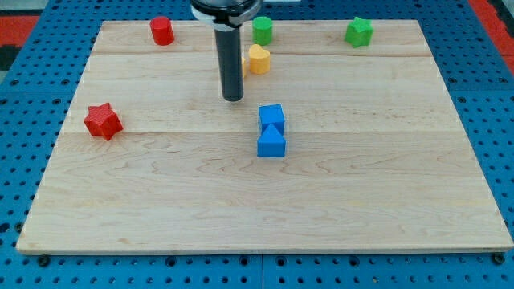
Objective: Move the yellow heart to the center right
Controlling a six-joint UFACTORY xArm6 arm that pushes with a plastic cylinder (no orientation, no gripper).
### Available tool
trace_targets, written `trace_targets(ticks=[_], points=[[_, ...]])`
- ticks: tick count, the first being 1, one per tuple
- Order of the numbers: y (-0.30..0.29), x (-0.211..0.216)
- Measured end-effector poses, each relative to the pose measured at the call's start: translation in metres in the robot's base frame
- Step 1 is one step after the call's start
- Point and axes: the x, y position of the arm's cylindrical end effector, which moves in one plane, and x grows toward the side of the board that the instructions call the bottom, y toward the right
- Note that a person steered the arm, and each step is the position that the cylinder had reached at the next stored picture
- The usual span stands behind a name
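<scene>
The yellow heart lies near the view's top, a little left of centre, just below the green cylinder. My tip rests on the board below and to the left of the heart, apart from it. The rod rises past the heart's left side and hides a sliver of yellow behind it. Two blue blocks stand below and to the right of my tip: a blue cube and a blue triangular block touching it below.
A red cylinder sits at the top left. A red star lies at the left. A green star sits at the top right. The wooden board lies on a blue pegboard surround.
</scene>
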Motion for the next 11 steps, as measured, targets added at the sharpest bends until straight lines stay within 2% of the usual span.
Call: trace_targets(ticks=[1, 2, 3, 4, 5, 6, 7, 8, 9, 10, 11], points=[[-0.042, 0.005], [-0.105, -0.035], [-0.073, -0.100], [0.039, -0.112], [0.117, -0.065], [0.128, -0.042], [0.118, -0.079], [0.071, -0.061], [0.110, -0.025], [0.204, -0.013], [0.152, -0.032]])
